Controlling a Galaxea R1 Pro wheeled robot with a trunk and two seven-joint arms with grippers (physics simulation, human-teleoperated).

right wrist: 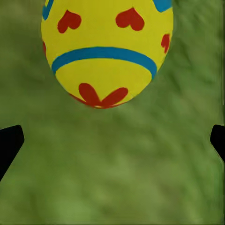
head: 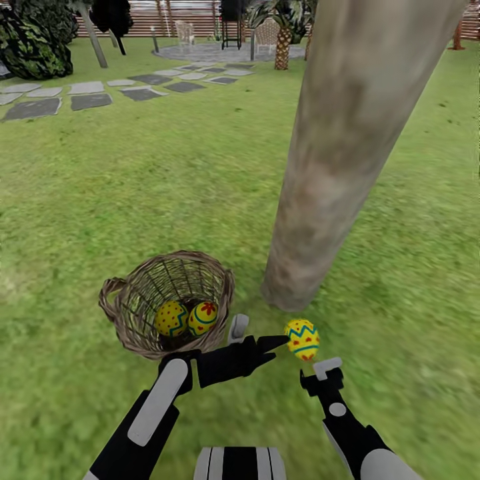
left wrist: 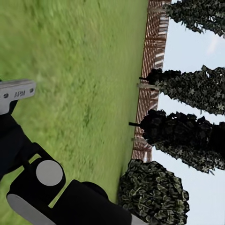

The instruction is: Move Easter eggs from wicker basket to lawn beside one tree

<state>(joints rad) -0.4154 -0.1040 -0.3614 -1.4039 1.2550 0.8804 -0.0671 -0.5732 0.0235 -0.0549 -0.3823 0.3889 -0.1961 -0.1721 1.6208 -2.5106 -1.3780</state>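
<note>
1. Grass of the lawn (head: 133, 193) covers most of the head view, with the thick pale tree (head: 347, 147) rising from about 5 o'clock of centre up to 1 o'clock.
2. Wicker basket (head: 117, 313) stands on the grass at about 9 o'clock from the tree's base, near it but apart; its loop handle is on the rim at the 9 o'clock side.
3. Two eggs lie inside the basket, touching or nearly so: one with a blue zigzag (head: 171, 319) and, at its 3 o'clock, one with a red flower mark (head: 203, 317).
4. A third egg (head: 302, 339) is outside the basket, close to the trunk's foot at about 6 o'clock from it. Whether it rests on the grass or is just above it I cannot tell.
5. Right hand (right wrist: 112, 140) is open: in the right wrist view its two dark fingertips (right wrist: 9, 143) sit wide apart, with the egg (right wrist: 107, 51) beyond them and touching neither.
6. Left hand (head: 263, 343) reaches across in front of the basket, its dark tip pointing at 3 o'clock toward the third egg and almost meeting it; I cannot tell whether it is open or closed.
7. Far off at 12 o'clock are grey stepping stones (head: 87, 93), a short palm (head: 283, 40) and a brown slat fence (head: 193, 17); the left wrist view also shows the fence (left wrist: 147, 79) and dark-leaved trees (left wrist: 187, 126).
</note>
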